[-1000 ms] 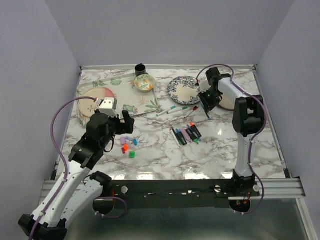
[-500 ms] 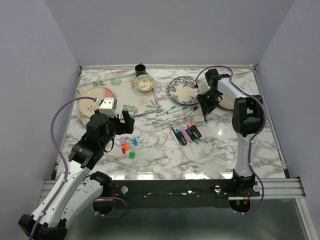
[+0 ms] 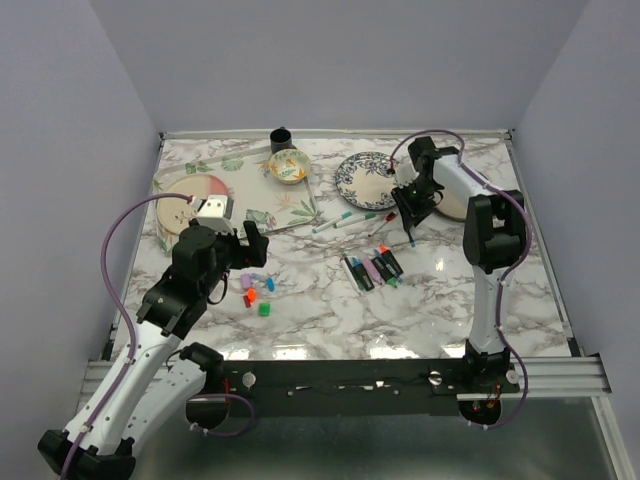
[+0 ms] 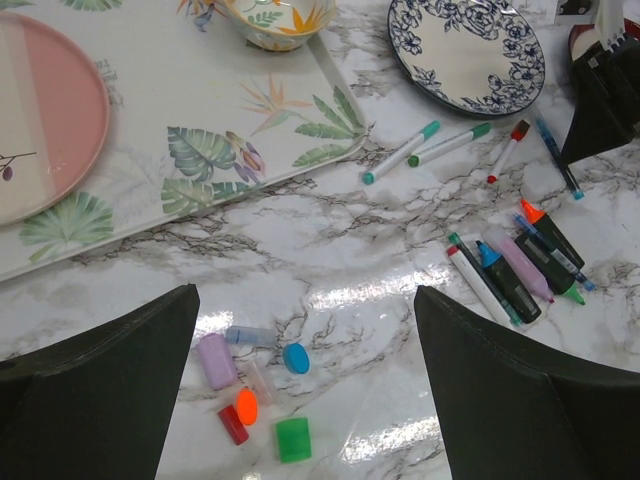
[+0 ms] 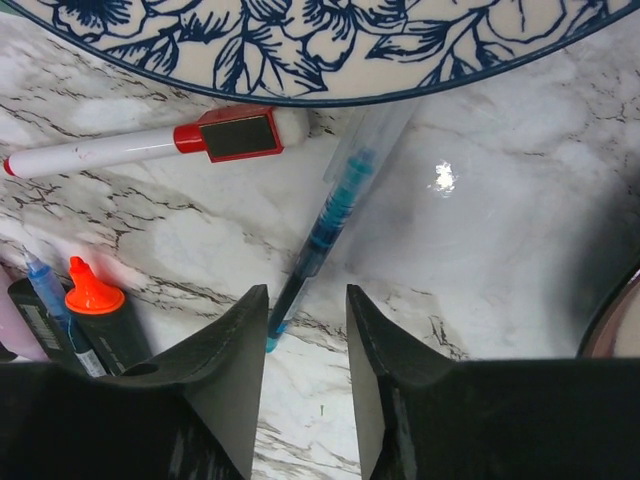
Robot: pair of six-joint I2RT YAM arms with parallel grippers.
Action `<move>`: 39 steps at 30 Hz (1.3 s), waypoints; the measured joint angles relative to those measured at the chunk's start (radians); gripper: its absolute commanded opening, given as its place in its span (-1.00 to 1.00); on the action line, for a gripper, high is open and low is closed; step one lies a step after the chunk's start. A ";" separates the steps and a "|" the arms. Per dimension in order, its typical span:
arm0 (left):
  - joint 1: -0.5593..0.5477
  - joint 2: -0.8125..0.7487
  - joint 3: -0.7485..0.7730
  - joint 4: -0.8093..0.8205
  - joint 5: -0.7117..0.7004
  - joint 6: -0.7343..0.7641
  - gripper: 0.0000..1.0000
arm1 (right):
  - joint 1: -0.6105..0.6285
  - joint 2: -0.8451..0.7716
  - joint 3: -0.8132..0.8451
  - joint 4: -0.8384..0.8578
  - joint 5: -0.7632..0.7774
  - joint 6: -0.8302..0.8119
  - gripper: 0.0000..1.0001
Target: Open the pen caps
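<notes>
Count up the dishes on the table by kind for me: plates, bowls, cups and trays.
plates: 3 (pink plate, blue floral plate, cream plate under the right arm)
bowl: 1
black cup: 1
leaf-print tray: 1
total: 6

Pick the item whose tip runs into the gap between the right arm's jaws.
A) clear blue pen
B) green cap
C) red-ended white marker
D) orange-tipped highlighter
A: in the right wrist view the clear blue pen lies on the marble, its lower tip between the open jaws; the red-ended marker lies off to the left.
</notes>
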 measured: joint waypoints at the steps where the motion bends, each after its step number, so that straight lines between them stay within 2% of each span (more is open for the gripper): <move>1: 0.001 0.000 0.000 0.000 0.000 0.000 0.95 | 0.003 0.003 0.000 0.000 0.002 0.005 -0.22; 7: 0.002 0.000 0.000 0.000 0.002 0.000 0.95 | 0.031 0.024 0.000 0.000 0.056 0.026 -0.31; 9: 0.002 0.000 0.000 0.000 0.002 0.000 0.95 | 0.037 0.028 0.000 -0.002 0.075 0.032 -0.43; 13: 0.003 0.000 0.000 0.000 0.002 0.000 0.95 | 0.045 0.037 0.011 -0.013 0.105 0.040 -0.53; 17: 0.003 0.000 0.000 0.000 0.003 0.000 0.95 | 0.048 0.038 0.011 -0.030 0.121 0.048 -0.74; 18: 0.003 0.000 0.000 0.000 0.003 0.000 0.95 | 0.048 0.038 0.010 -0.037 0.125 0.050 -0.90; 19: 0.003 0.000 0.000 0.000 0.003 0.000 0.95 | 0.048 0.038 0.008 -0.040 0.125 0.049 -0.96; 24: 0.003 -0.016 -0.004 0.009 0.026 0.000 0.97 | 0.047 0.010 -0.044 -0.022 0.124 0.049 -0.99; 30: 0.007 -0.040 -0.027 0.061 0.109 -0.033 0.97 | 0.027 -0.104 -0.222 0.029 0.098 0.048 -0.99; 33: 0.007 -0.031 -0.077 0.144 0.211 -0.097 0.97 | 0.018 -0.190 -0.336 0.041 0.013 0.033 -0.99; 34: 0.007 -0.018 -0.121 0.219 0.257 -0.159 0.97 | 0.015 -0.210 -0.356 0.040 -0.018 0.027 -0.99; 39: -0.002 0.114 -0.364 0.566 0.388 -0.435 0.96 | 0.010 -0.431 -0.458 0.045 -0.348 -0.035 -0.99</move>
